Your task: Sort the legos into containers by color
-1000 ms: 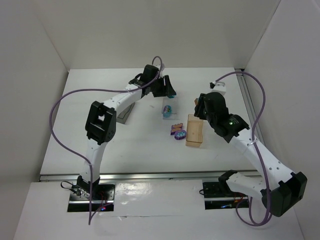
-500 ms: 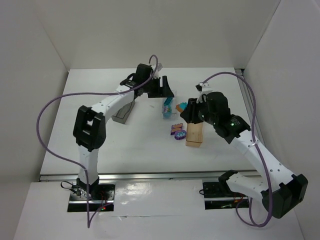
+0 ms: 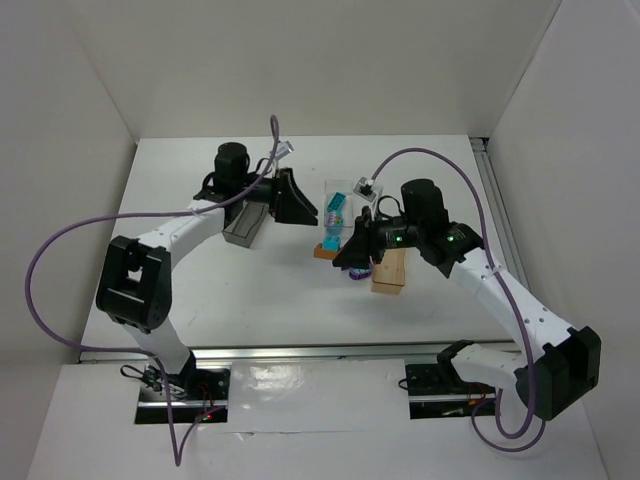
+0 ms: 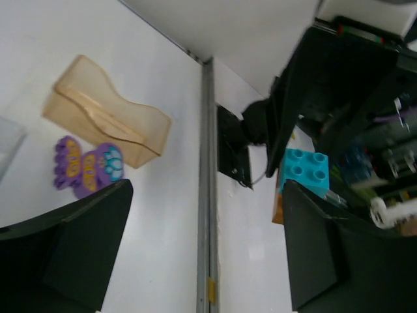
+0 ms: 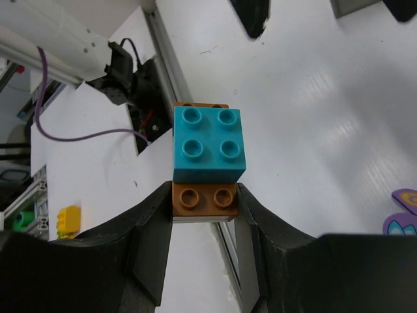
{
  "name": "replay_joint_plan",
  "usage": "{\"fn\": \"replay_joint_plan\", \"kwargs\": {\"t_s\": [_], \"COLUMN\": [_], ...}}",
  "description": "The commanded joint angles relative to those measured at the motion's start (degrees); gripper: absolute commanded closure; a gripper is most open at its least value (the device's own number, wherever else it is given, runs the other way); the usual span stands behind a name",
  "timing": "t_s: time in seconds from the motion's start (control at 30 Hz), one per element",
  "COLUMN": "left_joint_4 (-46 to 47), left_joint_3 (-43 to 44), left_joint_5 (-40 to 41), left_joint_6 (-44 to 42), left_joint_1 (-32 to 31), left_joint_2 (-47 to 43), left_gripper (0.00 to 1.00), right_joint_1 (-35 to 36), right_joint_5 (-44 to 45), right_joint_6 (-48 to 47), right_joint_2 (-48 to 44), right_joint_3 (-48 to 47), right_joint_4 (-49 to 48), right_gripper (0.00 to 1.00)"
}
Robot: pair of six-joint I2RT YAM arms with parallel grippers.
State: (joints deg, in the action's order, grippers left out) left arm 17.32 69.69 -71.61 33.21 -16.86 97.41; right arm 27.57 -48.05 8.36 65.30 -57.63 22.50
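Note:
My right gripper (image 5: pixel 204 203) is shut on an orange brick (image 5: pixel 201 195) with a teal brick (image 5: pixel 208 145) stacked on it. In the top view the gripper (image 3: pixel 347 252) holds this pair (image 3: pixel 329 245) above the table, just left of the orange-amber bin (image 3: pixel 390 268). A purple brick (image 3: pixel 360 272) lies beside that bin, partly hidden. The clear bin (image 3: pixel 350 190) holds a teal brick (image 3: pixel 337 207). My left gripper (image 3: pixel 297 203) is open and empty between the dark grey bin (image 3: pixel 243 228) and the clear bin. In the left wrist view the left gripper (image 4: pixel 205 261) faces the amber bin (image 4: pixel 104 117), purple bricks (image 4: pixel 88 166) and the held teal brick (image 4: pixel 303 171).
White walls enclose the table on the left, back and right. A metal rail (image 3: pixel 300 352) runs along the near edge by the arm bases. Purple cables (image 3: pixel 60 250) loop over both arms.
My right gripper has moved left and nearer with the stacked bricks. My left gripper has drawn back left, away from the clear bin, towards the dark grey bin.

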Motion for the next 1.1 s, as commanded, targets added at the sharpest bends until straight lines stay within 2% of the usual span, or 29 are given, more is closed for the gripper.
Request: {"fn": "replay_joint_plan", "kwargs": {"t_s": [0.0,0.07,0.1,0.13,0.17,0.23,0.27,0.3,0.37,0.43,0.47,0.5,0.53,0.6,0.73,0.87,1.07], "left_joint_4": [4.85,-0.76,-8.37,-11.4,-12.56,-8.39,-0.35,2.86,5.96,0.73,-3.31,-12.74,-16.41,-20.12,-19.78,-23.38,-27.43], "left_joint_3": [1.4,3.86,6.74,8.86,8.88,7.05,5.73,3.72,3.09,4.39,5.36,6.5,8.86,10.28,10.29,11.51,11.52], "left_joint_5": [-9.25,-10.39,-10.39,-10.39,-10.39,-11.95,-11.97,-11.97,-12.58,-13.2,-11.98,-11.19,-9.79,-9.16,-9.16,-8.01,-6.43], "left_joint_6": [-3.32,-8.93,-11.65,-15.85,-15.9,-13.02,-7.52,-5.2,-2.72,-5.94,-11.8,-15.25,-19.55,-21.5,-20.73,-22.57,-25.21], "left_joint_1": [-3.08,-4.57,-5.97,-6.6,-6.6,-7.31,-7.31,-7.83,-7.83,-8.97,-8.98,-9.5,-9.5,-10.03,-10.56,-11.09,-11.61], "left_joint_2": [-2.13,-1.17,-0.12,-0.11,0.5,-0.19,-0.72,-0.73,-1.25,-1.25,-0.73,-0.73,-0.03,0.59,1.2,1.74,2.88], "left_gripper": [0.0,0.0,0.0,0.01,0.01,0.03,0.05,0.05,0.07,0.12,0.12,0.14,0.14,0.14,0.2,0.29,0.29], "right_joint_1": [-0.94,-0.94,-0.94,-0.94,-0.94,-0.94,-0.94,-0.94,-0.94,-0.94,-1.46,-1.47,-1.47,-1.47,-1.47,-1.47,-1.47], "right_joint_5": [-6.52,-6.53,-6.53,-6.53,-6.53,-6.53,-6.53,-6.53,-5.48,-5.47,-4.95,-4.42,-4.42,-4.42,-4.42,-2.84,-0.47], "right_joint_6": [-2.21,-2.82,-2.82,-2.82,-2.82,-2.82,-2.82,-2.82,-2.82,-2.82,-2.82,-2.13,-2.12,-1.6,-1.59,-1.59,-1.07], "right_joint_2": [0.7,1.49,2.11,2.11,2.11,2.11,2.64,2.64,2.64,2.64,2.64,3.16,3.17,3.17,3.78,3.78,4.31], "right_joint_3": [-1.79,-1.79,-1.79,-1.79,-1.79,-1.79,-1.79,-1.79,-1.79,-1.79,-1.79,-1.79,-1.18,-1.17,-1.17,-0.65,-0.65], "right_joint_4": [-0.97,-0.35,-0.35,-0.35,-0.35,-0.88,-0.88,-0.88,-0.88,-0.88,-0.88,-1.58,-2.11,-2.72,-2.2,-2.72,-3.25], "right_gripper": [0.83,0.83,0.83,0.83,0.83,0.83,0.83,0.83,0.83,0.83,0.83,0.83,0.83,0.83,0.83,0.83,0.83]}}
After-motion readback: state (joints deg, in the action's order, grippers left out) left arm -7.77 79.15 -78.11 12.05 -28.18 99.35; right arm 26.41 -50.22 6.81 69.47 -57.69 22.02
